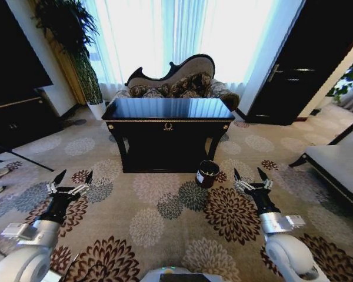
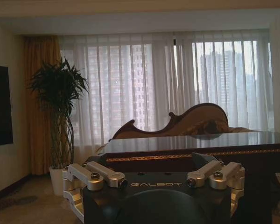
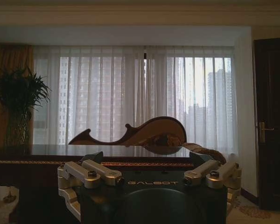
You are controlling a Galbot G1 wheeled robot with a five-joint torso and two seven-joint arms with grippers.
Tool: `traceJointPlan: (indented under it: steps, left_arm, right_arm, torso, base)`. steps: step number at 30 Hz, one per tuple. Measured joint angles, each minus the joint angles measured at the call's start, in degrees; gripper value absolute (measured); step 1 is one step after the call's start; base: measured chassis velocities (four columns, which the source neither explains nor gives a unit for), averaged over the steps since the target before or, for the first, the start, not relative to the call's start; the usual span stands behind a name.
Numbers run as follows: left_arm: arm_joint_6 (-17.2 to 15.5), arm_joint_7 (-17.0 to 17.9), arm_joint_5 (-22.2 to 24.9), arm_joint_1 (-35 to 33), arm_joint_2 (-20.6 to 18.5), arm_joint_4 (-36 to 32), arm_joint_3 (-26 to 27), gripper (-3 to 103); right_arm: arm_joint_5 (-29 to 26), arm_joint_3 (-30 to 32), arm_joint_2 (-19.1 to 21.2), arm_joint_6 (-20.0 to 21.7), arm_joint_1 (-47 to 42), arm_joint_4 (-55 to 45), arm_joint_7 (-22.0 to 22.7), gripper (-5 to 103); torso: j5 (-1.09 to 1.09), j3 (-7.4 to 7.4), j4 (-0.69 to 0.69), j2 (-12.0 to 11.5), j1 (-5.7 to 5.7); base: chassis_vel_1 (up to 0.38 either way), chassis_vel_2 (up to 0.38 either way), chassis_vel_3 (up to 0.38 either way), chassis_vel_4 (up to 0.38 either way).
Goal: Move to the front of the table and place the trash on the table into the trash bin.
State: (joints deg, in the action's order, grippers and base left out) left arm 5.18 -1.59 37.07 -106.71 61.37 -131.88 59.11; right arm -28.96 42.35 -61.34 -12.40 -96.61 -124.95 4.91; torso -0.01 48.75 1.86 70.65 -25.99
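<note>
The glossy black table (image 1: 167, 110) stands ahead in the middle of the room, its gold ornament facing me. No trash can be made out on its shiny top from here. The trash bin (image 1: 207, 174), a small black bucket with a white label, sits on the carpet by the table's front right leg. My left gripper (image 1: 75, 174) is held open above table height at the left, well short of the table. My right gripper (image 1: 248, 173) is open too, just right of the bin. In the left wrist view the table's top (image 2: 196, 140) lies beyond the gripper.
A patterned sofa (image 1: 179, 82) stands behind the table before the bright curtains. A potted plant (image 1: 82, 64) is at the back left, a dark cabinet (image 1: 15, 117) at the left, a dark door (image 1: 288, 70) and a padded bench (image 1: 338, 164) at the right. Flowered carpet (image 1: 165, 205) lies before the table.
</note>
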Motion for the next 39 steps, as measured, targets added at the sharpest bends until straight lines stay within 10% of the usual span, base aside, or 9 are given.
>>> traceJointPlan:
  steps: [39]
  left_arm:
    - [0.0,0.0,0.0,0.0,0.0,0.0,0.0,100]
  right_arm:
    - [0.0,0.0,0.0,0.0,0.0,0.0,0.0,100]
  torso:
    - [0.0,0.0,0.0,0.01,-0.01]
  base:
    - [0.0,0.0,0.0,0.0]
